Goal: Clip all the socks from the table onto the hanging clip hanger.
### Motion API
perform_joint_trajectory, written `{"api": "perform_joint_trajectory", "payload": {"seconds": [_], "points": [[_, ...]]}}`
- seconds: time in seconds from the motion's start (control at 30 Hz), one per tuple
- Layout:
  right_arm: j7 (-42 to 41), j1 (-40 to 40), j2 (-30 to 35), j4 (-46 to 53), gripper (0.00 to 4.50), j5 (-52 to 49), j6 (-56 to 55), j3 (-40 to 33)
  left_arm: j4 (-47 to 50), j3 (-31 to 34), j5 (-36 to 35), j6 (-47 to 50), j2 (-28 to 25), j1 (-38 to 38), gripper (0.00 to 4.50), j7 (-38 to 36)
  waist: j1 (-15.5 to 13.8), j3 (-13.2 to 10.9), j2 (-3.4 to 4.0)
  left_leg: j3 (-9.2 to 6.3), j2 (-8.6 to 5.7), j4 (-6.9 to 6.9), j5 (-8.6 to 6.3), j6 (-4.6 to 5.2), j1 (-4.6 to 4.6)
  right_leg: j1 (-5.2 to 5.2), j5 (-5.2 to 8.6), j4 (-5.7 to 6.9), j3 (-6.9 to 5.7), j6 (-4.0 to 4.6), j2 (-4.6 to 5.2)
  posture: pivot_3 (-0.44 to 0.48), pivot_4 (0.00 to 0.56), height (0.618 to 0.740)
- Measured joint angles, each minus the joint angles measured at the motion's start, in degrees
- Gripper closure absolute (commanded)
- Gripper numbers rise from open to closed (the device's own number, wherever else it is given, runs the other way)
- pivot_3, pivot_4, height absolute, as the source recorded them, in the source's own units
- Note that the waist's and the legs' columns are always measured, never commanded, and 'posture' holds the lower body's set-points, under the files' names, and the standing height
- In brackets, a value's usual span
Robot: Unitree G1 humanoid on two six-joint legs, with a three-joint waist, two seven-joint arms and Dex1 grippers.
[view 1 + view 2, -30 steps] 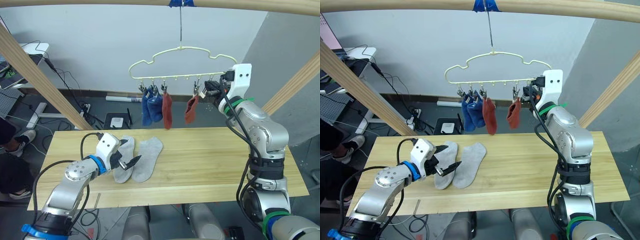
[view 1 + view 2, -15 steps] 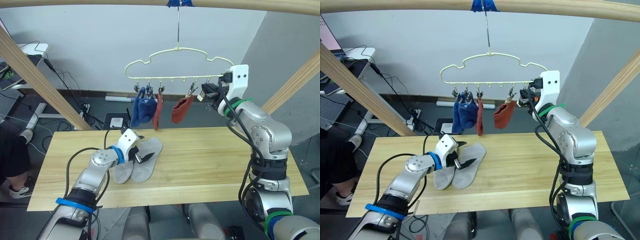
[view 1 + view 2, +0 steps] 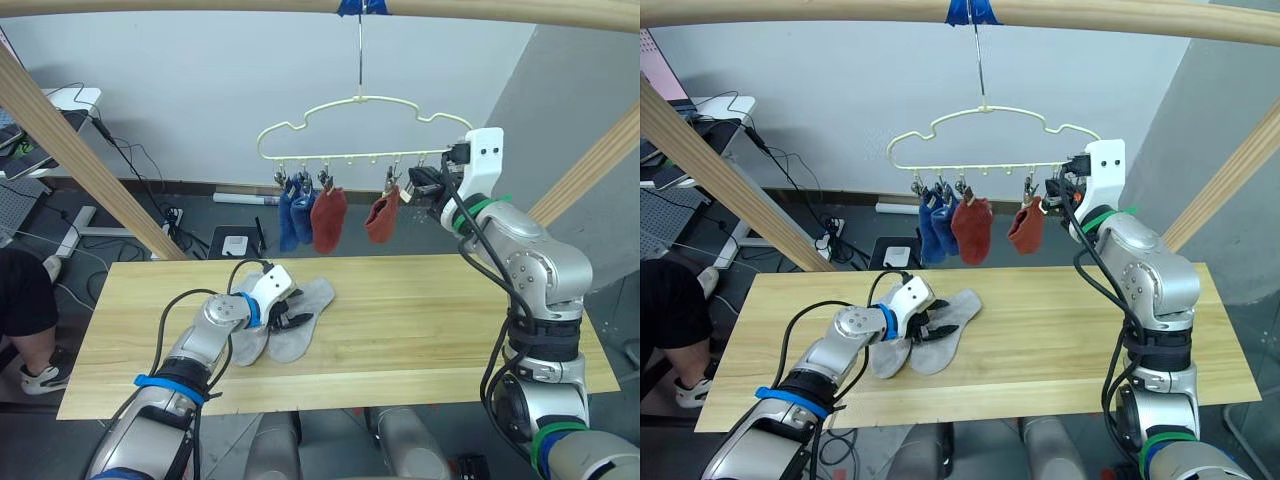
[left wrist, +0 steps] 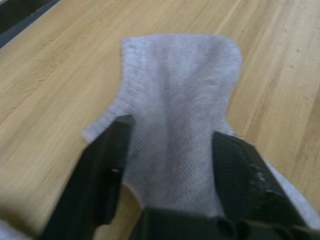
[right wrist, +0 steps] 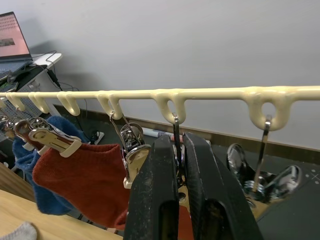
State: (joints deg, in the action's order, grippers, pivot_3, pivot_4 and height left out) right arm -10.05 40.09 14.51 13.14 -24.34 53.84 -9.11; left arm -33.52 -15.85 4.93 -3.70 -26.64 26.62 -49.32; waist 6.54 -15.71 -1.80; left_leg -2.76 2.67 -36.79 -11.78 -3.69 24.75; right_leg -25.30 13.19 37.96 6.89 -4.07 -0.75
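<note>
Two light grey socks lie side by side on the table [image 3: 450, 320]: one [image 3: 245, 342] on the left, one [image 3: 318, 294] on the right. My left gripper [image 3: 293, 318] is down on the right one. Its fingers [image 4: 102, 170] stand apart at either edge of that sock [image 4: 175, 85], which lies flat on the planks. The clip hanger [image 3: 340, 156] hangs above the far edge and carries two blue socks [image 3: 293, 215] and two rust red socks [image 3: 327, 218] [image 3: 382, 217]. My right gripper [image 5: 175, 142] is shut on a metal clip [image 5: 176, 125] near the hanger's right end.
Pale wooden poles frame the space: one slants at the left [image 3: 90, 160], one runs overhead [image 3: 200, 4], one slants at the right [image 3: 590, 170]. A person's leg and shoe [image 3: 25, 330] are beside the table's left end. Bare clips [image 5: 260, 172] hang at the hanger's right end.
My left gripper has moved right from the left grey sock onto the right one, and its fingers have drawn closer together. The hanger and its socks have swung. My right gripper keeps its hold.
</note>
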Motion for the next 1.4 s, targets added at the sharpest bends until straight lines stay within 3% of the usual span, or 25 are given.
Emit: {"api": "perform_joint_trajectory", "payload": {"seconds": [0.2, 0.4, 0.53, 0.77, 1.0, 1.4], "points": [[-0.23, 0.0, 0.39, 0.01, 4.5, -0.54, 0.31, -0.25, 0.31, 0.01, 0.2, -1.23, 0.34, -0.5, 4.47, -0.07, 0.01, 0.0, 0.0, 0.0, 0.0, 0.0, 0.0, 0.0, 0.0, 0.0, 0.0, -0.01, 0.0, 0.0, 0.0, -0.157, 0.244, 0.74], [-1.08, 0.63, 0.95, -0.13, 4.5, -2.95, 2.67, -1.13, 5.18, 0.0, -0.08, -2.24, 1.77, -2.84, 4.47, -0.43, -0.01, -0.01, 0.0, -0.01, 0.0, 0.01, 0.0, 0.0, 0.03, -0.01, 0.0, -0.01, 0.0, 0.0, 0.0, -0.157, 0.249, 0.74], [-2.4, 2.96, 2.83, -1.02, 4.5, -7.3, 9.28, -4.17, 17.24, 1.19, -4.4, -1.74, 2.44, -4.64, 4.47, -1.68, -0.08, -0.01, 0.0, -0.02, 0.01, 0.01, 0.0, 0.0, 0.03, -0.01, 0.0, -0.02, 0.0, 0.01, 0.0, -0.16, 0.255, 0.74], [-3.12, 6.32, 4.78, -2.7, 4.5, -13.31, 18.9, -9.21, 30.11, 4.33, -10.67, 0.94, 5.04, -4.93, 4.47, -0.24, 0.05, -0.01, 0.0, -0.01, 0.01, 0.01, 0.0, 0.0, 0.02, 0.0, 0.01, -0.04, 0.01, 0.0, 0.0, -0.163, 0.258, 0.74], [1.76, 12.98, -3.09, -7.68, 4.5, -20.11, 36.97, -24.21, 30.22, 3.94, -7.21, -6.34, 11.76, -0.91, 4.47, 7.75, 0.12, -0.01, 0.01, -0.01, 0.0, 0.0, 0.0, 0.01, 0.03, 0.0, -0.01, -0.03, 0.02, 0.0, -0.03, -0.171, 0.258, 0.74], [10.27, 13.17, -3.15, -8.09, 4.5, -28.19, 38.21, -26.85, 26.56, 3.84, -6.19, -9.89, 11.13, -1.05, 4.47, 8.65, 1.22, -0.02, 0.02, 0.0, 0.0, 0.07, -0.01, 0.02, 0.05, -0.01, 0.0, -0.11, 0.02, -0.01, -0.02, -0.174, 0.256, 0.74]]}}
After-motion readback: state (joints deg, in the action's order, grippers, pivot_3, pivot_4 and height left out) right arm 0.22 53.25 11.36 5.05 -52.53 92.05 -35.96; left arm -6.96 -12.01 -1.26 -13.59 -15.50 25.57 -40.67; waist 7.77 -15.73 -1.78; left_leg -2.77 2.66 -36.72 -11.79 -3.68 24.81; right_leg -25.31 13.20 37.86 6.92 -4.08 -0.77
